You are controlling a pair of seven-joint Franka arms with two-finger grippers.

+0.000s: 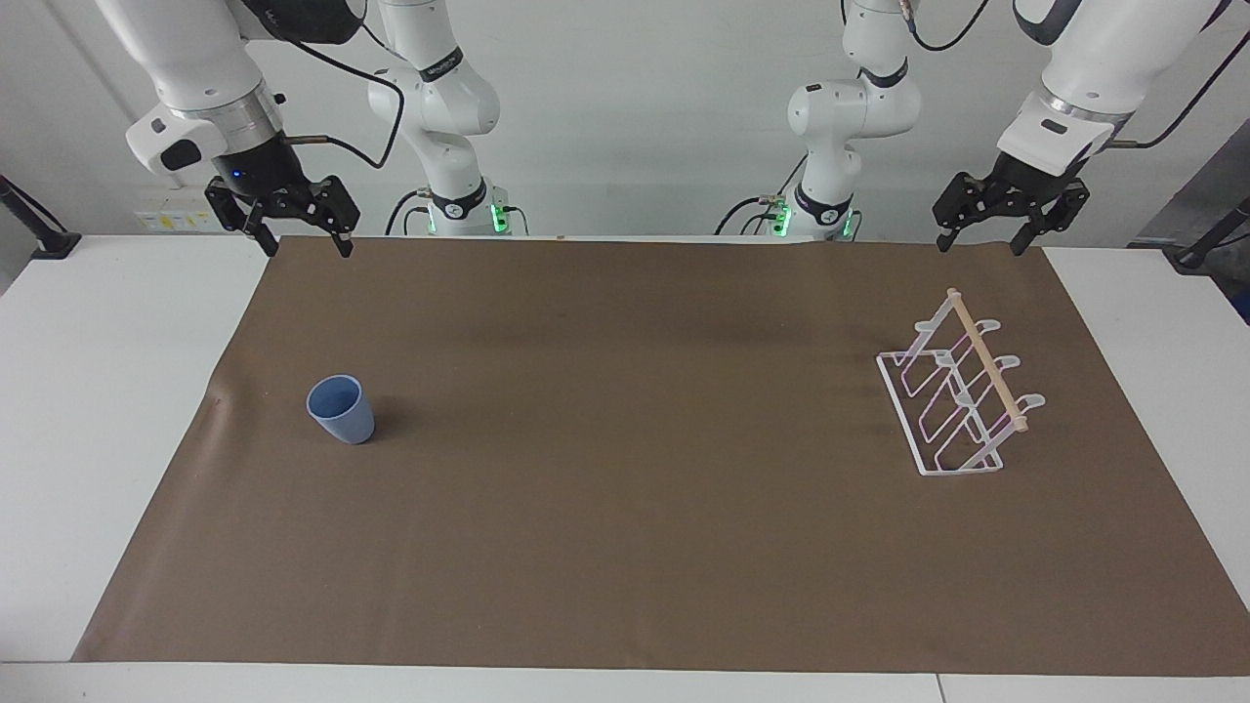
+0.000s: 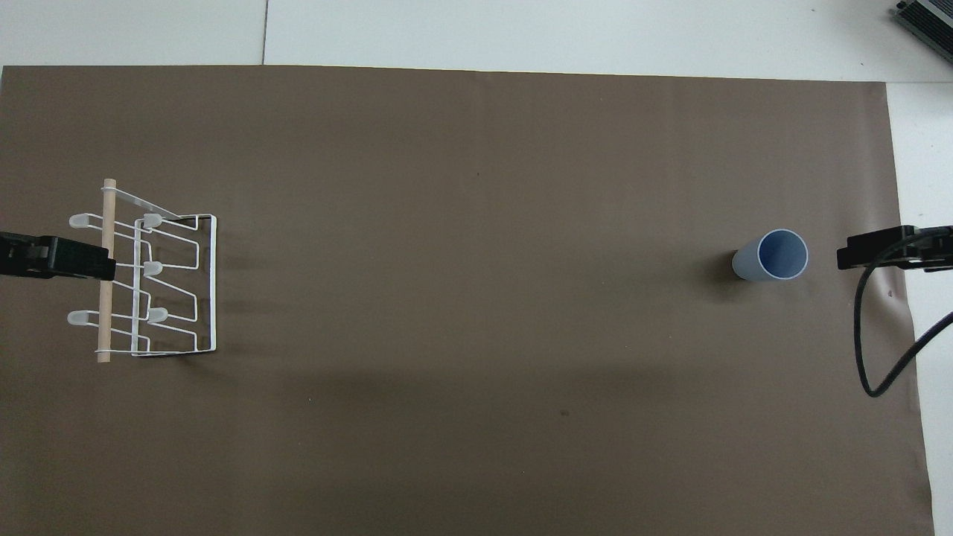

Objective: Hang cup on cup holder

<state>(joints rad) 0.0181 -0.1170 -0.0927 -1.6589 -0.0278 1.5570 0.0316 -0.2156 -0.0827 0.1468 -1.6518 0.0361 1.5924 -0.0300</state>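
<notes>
The light-blue cup (image 1: pixel 341 409) stands upright, rim up, on the brown mat toward the right arm's end of the table; it also shows in the overhead view (image 2: pixel 774 255). The white wire cup holder (image 1: pixel 962 398) with its wooden dowel stands on the mat toward the left arm's end, also in the overhead view (image 2: pixel 160 286). My right gripper (image 1: pixel 304 241) hangs open and empty, high over the cup's end of the mat. My left gripper (image 1: pixel 980 241) hangs open and empty at the same height at its own end. Both arms wait.
The brown mat (image 1: pixel 625 488) covers most of the white table (image 1: pixel 88 371). A black cable (image 2: pixel 867 350) hangs from the right arm near the cup's end of the mat. The arm bases (image 1: pixel 459 210) stand at the table's edge.
</notes>
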